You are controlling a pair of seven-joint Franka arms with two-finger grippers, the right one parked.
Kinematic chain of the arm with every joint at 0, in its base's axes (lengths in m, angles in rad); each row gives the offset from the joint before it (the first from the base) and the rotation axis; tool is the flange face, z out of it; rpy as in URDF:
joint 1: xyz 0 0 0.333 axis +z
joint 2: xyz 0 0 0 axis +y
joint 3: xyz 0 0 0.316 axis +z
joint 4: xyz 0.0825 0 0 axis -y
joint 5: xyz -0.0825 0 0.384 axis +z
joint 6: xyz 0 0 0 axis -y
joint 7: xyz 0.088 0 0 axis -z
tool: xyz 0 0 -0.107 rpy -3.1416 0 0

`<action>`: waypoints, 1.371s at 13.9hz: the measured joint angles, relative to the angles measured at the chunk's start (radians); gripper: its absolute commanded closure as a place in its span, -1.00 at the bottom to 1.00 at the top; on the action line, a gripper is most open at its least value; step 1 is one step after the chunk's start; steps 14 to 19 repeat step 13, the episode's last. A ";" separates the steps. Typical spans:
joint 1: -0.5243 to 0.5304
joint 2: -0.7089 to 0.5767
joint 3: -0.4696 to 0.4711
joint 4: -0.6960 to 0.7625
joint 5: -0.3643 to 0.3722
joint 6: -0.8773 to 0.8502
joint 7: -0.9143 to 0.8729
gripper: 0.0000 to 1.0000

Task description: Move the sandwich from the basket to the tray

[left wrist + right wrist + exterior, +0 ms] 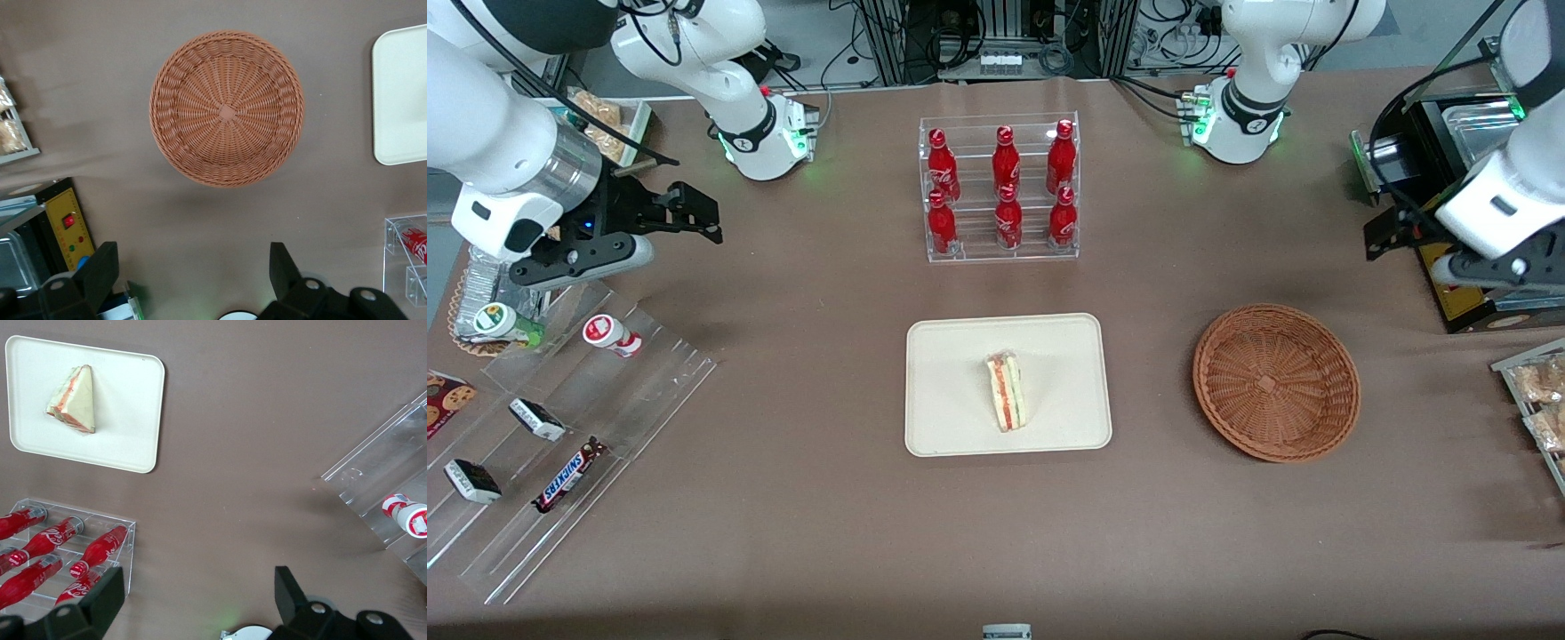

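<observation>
Gripper (pixel 193 265): fingers apart, nothing between them, hanging high over bare table near the basket, at the working arm's edge of the front frame. Tray (pixel 951 427) at frame centre, nearer the camera than the bottle rack (pixel 999 188). Basket (pixel 1276 382) beside the tray, empty. Sandwich (pixel 1007 391) lying mid-tray, well inside the rim. Looks placed, so only a retreat left: lift straight up, no pass over tray or basket rim, no re-grasp.

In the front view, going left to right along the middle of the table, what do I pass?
Clear acrylic snack rack → cream rectangular tray holding the triangular sandwich → round woven wicker basket → left gripper, raised, jaws open.
</observation>
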 measured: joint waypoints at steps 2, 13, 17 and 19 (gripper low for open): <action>0.026 -0.029 -0.003 0.027 -0.002 -0.002 0.010 -1.00; 0.070 0.058 -0.059 0.113 -0.023 -0.053 0.060 -1.00; 0.070 0.058 -0.059 0.113 -0.023 -0.053 0.060 -1.00; 0.070 0.058 -0.059 0.113 -0.023 -0.053 0.060 -1.00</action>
